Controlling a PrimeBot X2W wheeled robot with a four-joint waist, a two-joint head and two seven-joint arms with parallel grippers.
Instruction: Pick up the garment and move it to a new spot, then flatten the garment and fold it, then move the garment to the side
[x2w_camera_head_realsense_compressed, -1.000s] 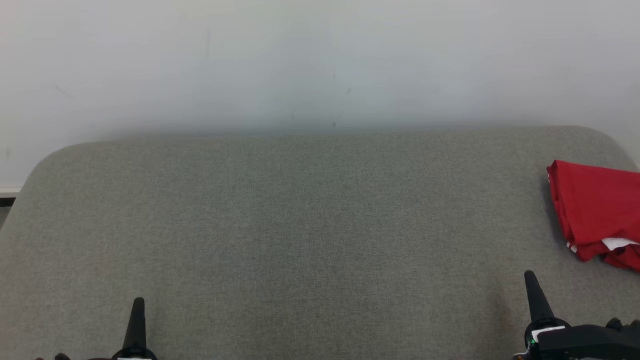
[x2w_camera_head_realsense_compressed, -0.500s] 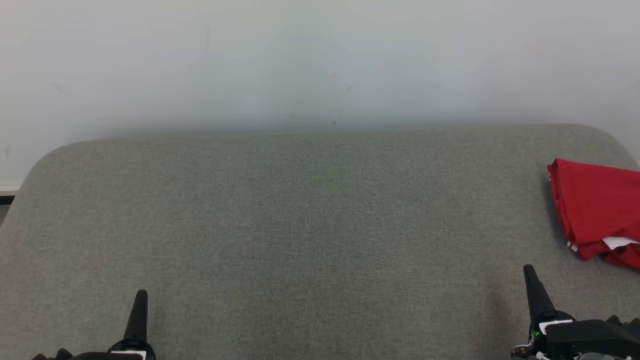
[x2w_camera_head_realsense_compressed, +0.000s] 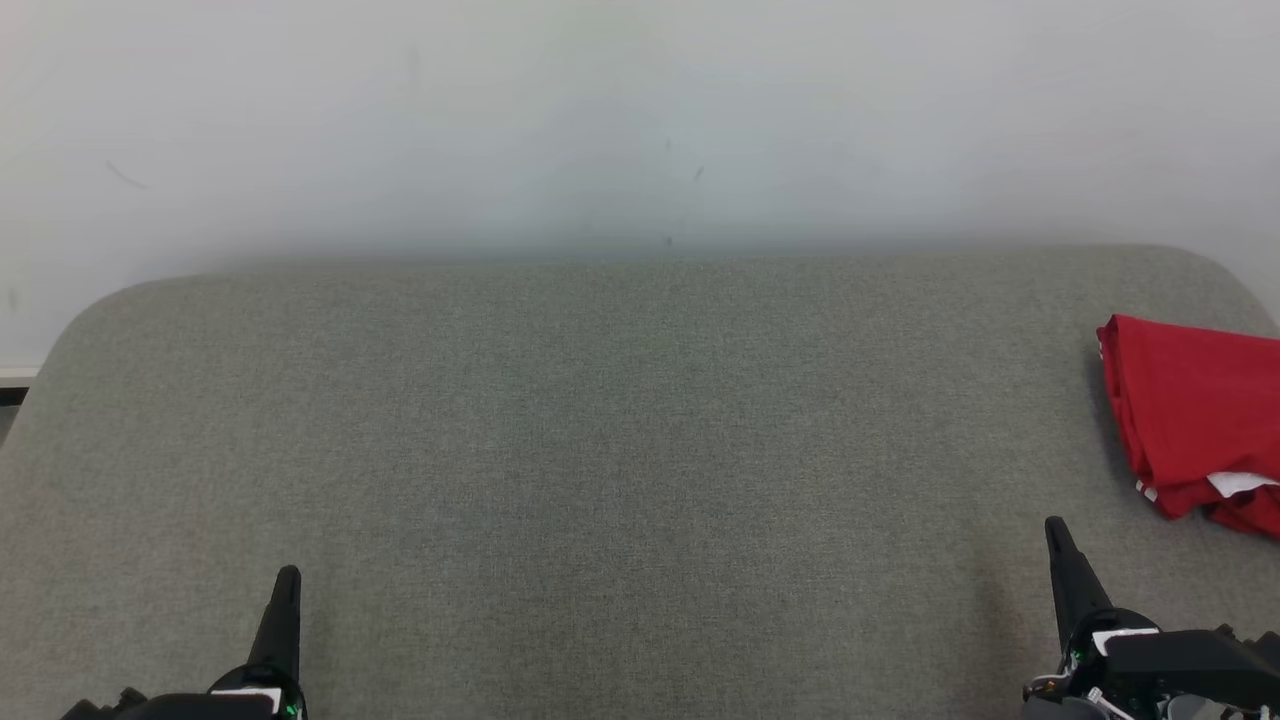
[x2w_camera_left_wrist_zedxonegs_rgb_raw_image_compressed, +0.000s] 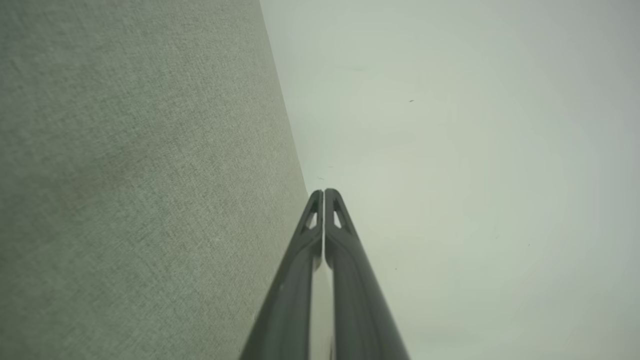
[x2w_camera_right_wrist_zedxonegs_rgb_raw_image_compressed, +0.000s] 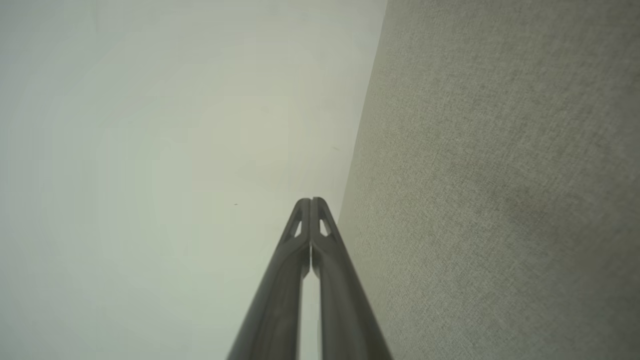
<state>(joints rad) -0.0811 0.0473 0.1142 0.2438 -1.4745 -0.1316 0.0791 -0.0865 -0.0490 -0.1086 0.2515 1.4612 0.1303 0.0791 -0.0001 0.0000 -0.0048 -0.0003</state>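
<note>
- The left gripper (x2w_camera_head_realsense_compressed: 287, 578) sits at the bottom left of the head view, low over the grey padded top (x2w_camera_head_realsense_compressed: 640, 450). It points away from the robot, toward the white wall (x2w_camera_head_realsense_compressed: 640, 120).
- In the left wrist view its two dark fingers (x2w_camera_left_wrist_zedxonegs_rgb_raw_image_compressed: 300, 260) are pressed together right up to the tips. Nothing is between them.
- The right gripper (x2w_camera_head_realsense_compressed: 1053, 530) sits at the bottom right of the head view. It points toward the wall too, and its tip leans a little to the left.
- In the right wrist view its fingers (x2w_camera_right_wrist_zedxonegs_rgb_raw_image_compressed: 340, 280) are also pressed tight together, and they hold nothing.
- In each wrist view the tips line up with the edge where the grey top meets the wall.
- The two grippers are well apart, one on each side.
- The garment (x2w_camera_head_realsense_compressed: 1190, 410) is bright red. It lies on the grey top at the far right, and the right edge of the head view cuts it off.
- It is folded into a thick bundle. The top is smooth, and layers of cloth show along its lower edge.
- A small white label (x2w_camera_head_realsense_compressed: 1238, 484) peeks out near that lower edge. It is too small to read.
- Tiny white stripes (x2w_camera_head_realsense_compressed: 1143, 490) show at the lower left corner of the bundle.
- The garment is near the right gripper but does not touch it. It lies past the tip and off to the right.
</note>
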